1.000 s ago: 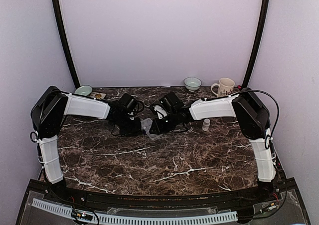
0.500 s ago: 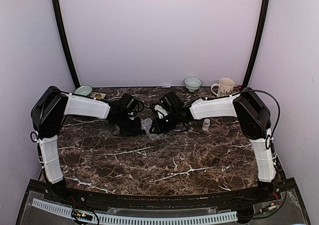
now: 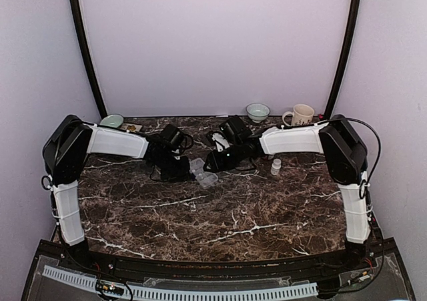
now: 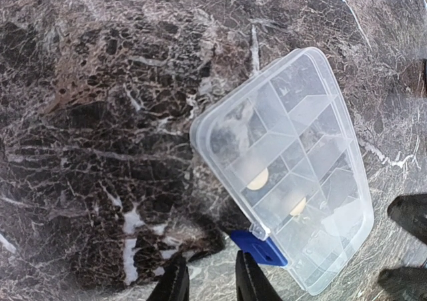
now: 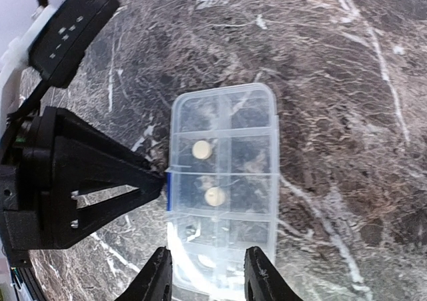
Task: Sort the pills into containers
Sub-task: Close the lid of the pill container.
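Observation:
The clear organiser box [image 3: 202,171] lies flat on the marble between the two arms, its lid apparently down. In the left wrist view the box [image 4: 287,161] shows a blue latch [image 4: 261,249] and two round pale pills [image 4: 257,178] in separate compartments. My left gripper [image 4: 210,284] is slightly open and empty, its right finger just left of the latch. In the right wrist view the box [image 5: 223,181] runs lengthwise ahead, with the pills [image 5: 214,195] inside. My right gripper [image 5: 208,277] is open, with its fingers astride the box's near end and above it.
A tiny white bottle [image 3: 275,167] stands just on the near side of the right forearm. A mug [image 3: 301,116] and a small bowl [image 3: 257,111] sit at the back right. A green bowl [image 3: 112,121] sits at the back left. The left gripper's black fingers [image 5: 100,174] reach the box's left side.
My right gripper has drawn back up and to the right, leaving more of the box exposed. The left arm and the box have stayed put.

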Motion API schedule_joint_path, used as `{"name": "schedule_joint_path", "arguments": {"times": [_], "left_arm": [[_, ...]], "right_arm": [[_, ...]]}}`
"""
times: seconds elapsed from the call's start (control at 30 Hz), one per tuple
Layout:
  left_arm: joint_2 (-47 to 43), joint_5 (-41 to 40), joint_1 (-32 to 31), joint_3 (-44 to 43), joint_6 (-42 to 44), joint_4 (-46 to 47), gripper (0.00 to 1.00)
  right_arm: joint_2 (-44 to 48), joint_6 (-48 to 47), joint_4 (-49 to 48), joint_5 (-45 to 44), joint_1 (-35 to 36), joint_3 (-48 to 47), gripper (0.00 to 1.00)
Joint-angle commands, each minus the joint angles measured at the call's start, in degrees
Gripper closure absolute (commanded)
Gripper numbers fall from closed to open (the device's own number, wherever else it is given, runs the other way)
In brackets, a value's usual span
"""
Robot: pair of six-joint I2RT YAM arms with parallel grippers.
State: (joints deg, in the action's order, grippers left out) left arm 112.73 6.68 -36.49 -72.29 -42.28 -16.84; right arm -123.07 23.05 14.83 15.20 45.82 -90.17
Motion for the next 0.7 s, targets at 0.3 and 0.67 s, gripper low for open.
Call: {"name": "schedule_joint_path", "arguments": {"times": [0.3, 0.67], "left_arm": [[2.09, 0.97, 0.10, -1.35, -0.30, -1.75, 0.75], [3.78, 1.86, 0.10, -1.78, -0.50, -1.54, 0.75]], "right_arm": [[-5.90, 2.05, -2.39, 4.88, -3.05, -3.08, 0.69], [-8.14, 7.61, -6.15, 13.15, -3.94, -2.58, 0.75]]}}
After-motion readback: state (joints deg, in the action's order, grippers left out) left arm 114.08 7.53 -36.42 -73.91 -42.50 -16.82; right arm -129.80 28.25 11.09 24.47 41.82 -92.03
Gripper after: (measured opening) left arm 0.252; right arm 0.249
